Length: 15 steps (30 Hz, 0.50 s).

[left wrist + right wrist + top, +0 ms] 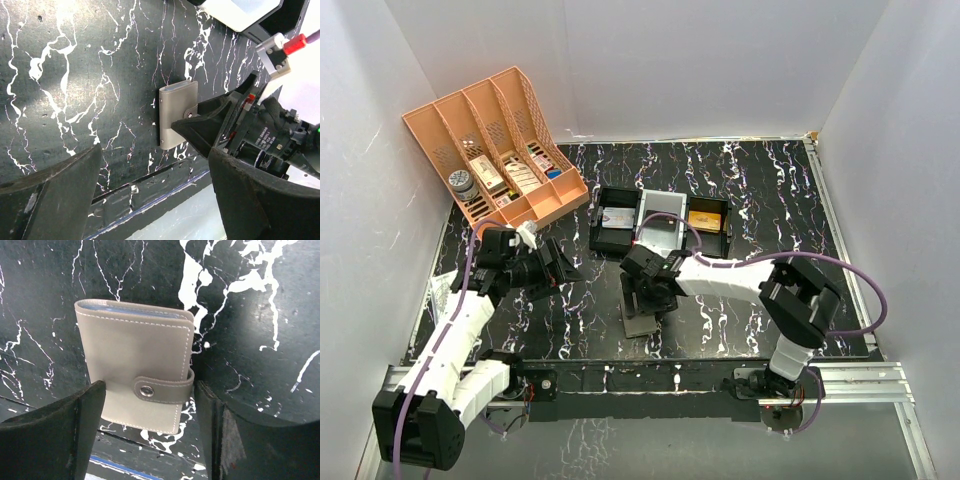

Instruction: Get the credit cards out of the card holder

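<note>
Geometry check: card holder (642,318) lies flat and snapped shut on the surface (750,180), centre of the top view, a little below the middle. Nearest is right claw (150,386), directly over it. In the right wrist view its fingers stand released on either side of the holder's lower half. The finger at lower left of the frame overlaps the holder's lower-left corner. The one at lower right sits just beside the edge where the closing tab (162,390) wraps round. Can't tell if either pad actually touches.

Holder's long axis runs top to bottom in that frame, so the claw spans the short width, on the tab line. Grey-blue inside peeks out at the top edge; no credit cards show at the holder.

Other side: left claw (560,266) is left of centre in the top view, well apart from the holder, also released, nothing between its fingers. In the left wrist view the holder is mid-frame, ahead of the fingers.

My read: right arm is nearer, so it pins or grips. Snap has to pop toward the right of the right wrist frame before anything slides out.
</note>
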Tool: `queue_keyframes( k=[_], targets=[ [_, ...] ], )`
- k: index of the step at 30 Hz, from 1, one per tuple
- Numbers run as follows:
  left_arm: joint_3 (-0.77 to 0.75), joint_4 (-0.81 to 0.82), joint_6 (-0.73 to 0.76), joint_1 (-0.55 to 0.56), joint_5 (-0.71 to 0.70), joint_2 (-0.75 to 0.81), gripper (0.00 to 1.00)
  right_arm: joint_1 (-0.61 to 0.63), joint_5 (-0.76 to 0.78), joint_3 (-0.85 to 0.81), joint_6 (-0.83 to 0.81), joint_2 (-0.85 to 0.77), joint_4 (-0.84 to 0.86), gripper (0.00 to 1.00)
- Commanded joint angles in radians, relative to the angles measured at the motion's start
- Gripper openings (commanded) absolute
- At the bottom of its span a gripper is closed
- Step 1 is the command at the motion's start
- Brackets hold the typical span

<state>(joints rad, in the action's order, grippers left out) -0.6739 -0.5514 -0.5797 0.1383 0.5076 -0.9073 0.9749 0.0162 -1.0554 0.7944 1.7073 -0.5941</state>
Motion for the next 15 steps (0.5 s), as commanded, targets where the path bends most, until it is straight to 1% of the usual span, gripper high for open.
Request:
queue_keyframes(
  k=[1, 4, 7, 9, 11, 13, 15],
  targets=[
    [-0.004, 0.019, -0.014, 0.003, 0.05, -0.02, 0.84, 0.01, 0.135, -0.067, 0.001, -0.052, -0.114, 0.74],
    [-0.005, 0.069, -0.044, 0.036, 0.068, -0.068, 0.82, 0.009, 0.24, -0.092, 0.026, -0.101, -0.188, 0.82],
    [-0.024, 0.111, -0.068, 0.117, 0.006, -0.13, 0.8, 0.008, 0.28, -0.113, 0.012, -0.117, -0.209, 0.82],
    [-0.037, 0.115, -0.09, 0.147, -0.018, -0.171, 0.77, 0.008, 0.238, -0.132, -0.001, -0.104, -0.205, 0.76],
    [-0.035, 0.122, -0.121, 0.165, -0.036, -0.192, 0.73, 0.012, 0.178, -0.149, 0.025, -0.083, -0.203, 0.69],
    [-0.003, 0.159, -0.158, 0.185, -0.038, -0.186, 0.71, 0.019, 0.113, -0.128, 0.051, -0.077, -0.146, 0.62],
    [0.028, 0.194, -0.196, 0.201, -0.044, -0.168, 0.69, 0.021, 0.066, -0.101, 0.081, -0.077, -0.084, 0.59]
  ],
)
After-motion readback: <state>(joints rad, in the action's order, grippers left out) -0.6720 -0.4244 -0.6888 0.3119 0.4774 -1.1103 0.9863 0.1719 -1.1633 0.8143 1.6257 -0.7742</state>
